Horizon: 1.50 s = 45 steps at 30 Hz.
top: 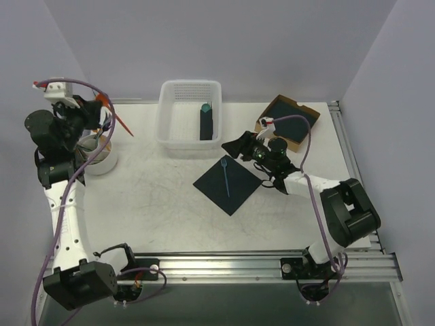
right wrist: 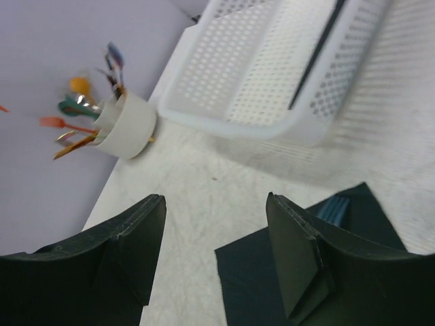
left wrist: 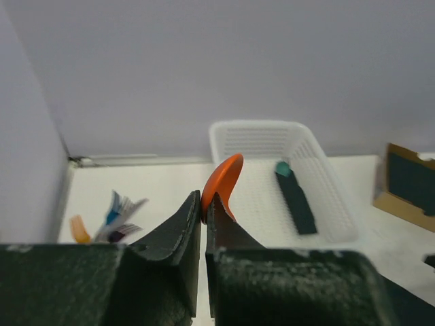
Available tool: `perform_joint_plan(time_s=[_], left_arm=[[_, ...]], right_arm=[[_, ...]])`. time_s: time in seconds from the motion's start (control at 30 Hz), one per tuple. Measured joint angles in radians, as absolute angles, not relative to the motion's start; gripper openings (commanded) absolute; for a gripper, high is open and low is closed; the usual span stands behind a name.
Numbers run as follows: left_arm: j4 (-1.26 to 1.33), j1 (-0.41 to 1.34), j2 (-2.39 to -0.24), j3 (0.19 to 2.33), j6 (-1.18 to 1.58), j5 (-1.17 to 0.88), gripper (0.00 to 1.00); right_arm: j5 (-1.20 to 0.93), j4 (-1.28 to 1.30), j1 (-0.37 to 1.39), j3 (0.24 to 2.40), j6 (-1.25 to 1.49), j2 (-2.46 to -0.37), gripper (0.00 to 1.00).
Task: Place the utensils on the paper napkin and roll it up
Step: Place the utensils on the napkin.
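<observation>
1 utensil (left wrist: 223, 180) in left end effector (left wrist: 204, 209)

A smooth, glossy orange plastic utensil (left wrist: 223, 182) gleams left of the white perforated plastic basket (top: 165, 115). In front of the basket, a matt near-black paper napkin (top: 241, 185) lies on the scuffed, dull white tabletop (top: 149, 204); a brown cardboard box (top: 302, 104) sits to the basket's right.
</observation>
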<state>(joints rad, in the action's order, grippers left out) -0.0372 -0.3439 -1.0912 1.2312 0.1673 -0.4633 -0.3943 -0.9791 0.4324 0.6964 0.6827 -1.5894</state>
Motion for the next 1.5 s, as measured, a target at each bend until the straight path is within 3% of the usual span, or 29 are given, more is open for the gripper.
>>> perform_joint_plan(time_s=[0.2,0.4,0.67,0.97,1.0,1.07,1.23,1.37,1.43,1.5], left_arm=[[-0.199,-0.077,-1.071,1.206,0.291,-0.506,0.02],[-0.217,0.114,-1.050,1.092,0.389,-0.521,0.02],[-0.191,0.169,-1.049,0.963,0.443,-0.535,0.03],[-0.124,0.192,-1.065,0.953,0.461,-0.563,0.02],[-0.118,0.195,-1.065,0.953,0.462,-0.565,0.02],[-0.107,0.197,-1.065,0.948,0.465,-0.567,0.02],[-0.102,0.211,-1.065,0.923,0.469,-0.567,0.02],[-0.103,0.215,-1.064,0.921,0.469,-0.567,0.03],[-0.103,0.215,-1.064,0.921,0.468,-0.567,0.12],[-0.108,0.215,-1.064,0.921,0.468,-0.567,0.33]], right_arm=[[-0.493,-0.896,0.511,0.849,0.633,-1.568,0.60],[-0.508,-0.795,0.614,0.856,0.618,-1.464,0.60],[-0.501,-0.730,0.784,0.862,0.576,-1.418,0.55],[-0.441,-0.645,0.839,0.920,0.543,-1.480,0.50],[-0.436,-0.638,0.841,0.921,0.542,-1.486,0.41],[-0.427,-0.623,0.840,0.929,0.536,-1.496,0.35],[-0.411,-0.608,0.840,0.957,0.532,-1.508,0.35],[-0.400,-0.605,0.841,0.962,0.526,-1.508,0.10],[-0.400,-0.604,0.841,0.962,0.528,-1.508,0.00],[-0.390,-0.601,0.846,0.962,0.530,-1.508,0.00]])
